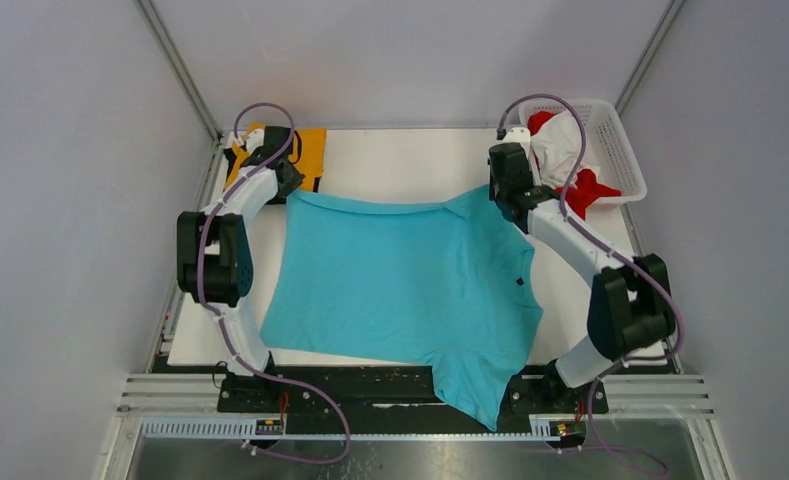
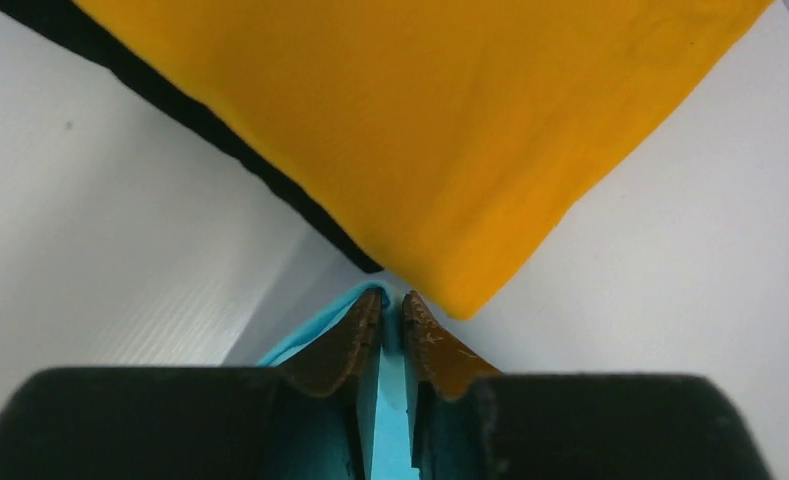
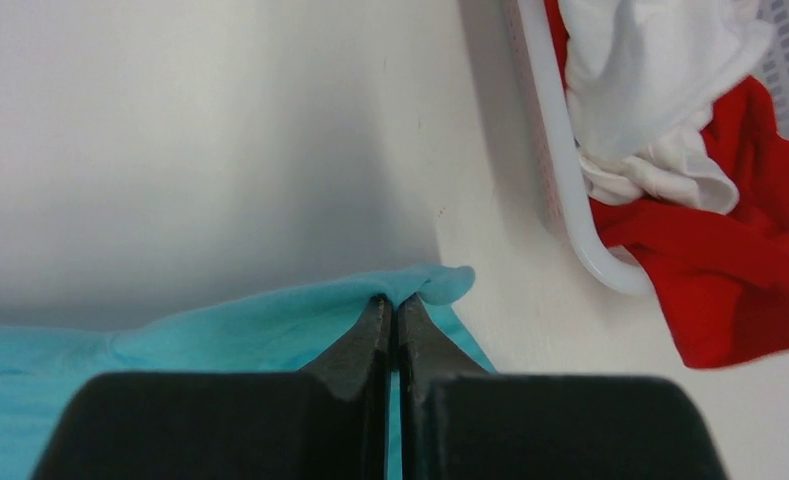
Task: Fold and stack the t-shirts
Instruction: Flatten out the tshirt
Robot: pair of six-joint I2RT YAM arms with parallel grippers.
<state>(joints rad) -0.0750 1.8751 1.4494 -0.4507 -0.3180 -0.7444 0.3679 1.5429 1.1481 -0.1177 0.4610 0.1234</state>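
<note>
A turquoise t-shirt (image 1: 400, 280) lies spread across the table, one sleeve hanging over the near edge. My left gripper (image 1: 288, 190) is shut on its far left corner (image 2: 370, 300). My right gripper (image 1: 500, 195) is shut on its far right corner (image 3: 440, 285). A folded orange t-shirt (image 1: 305, 150) lies on a black one (image 2: 170, 100) at the far left, just beyond my left gripper; the orange one also covers the upper middle of the left wrist view (image 2: 420, 130). White (image 3: 650, 90) and red (image 3: 740, 270) t-shirts lie bunched in the basket, the red one spilling out.
A white plastic lattice basket (image 1: 620, 150) stands at the far right corner, its rim (image 3: 570, 190) close to my right gripper. The white table surface (image 1: 400, 160) lies bare between the orange stack and the basket. Grey walls enclose the cell.
</note>
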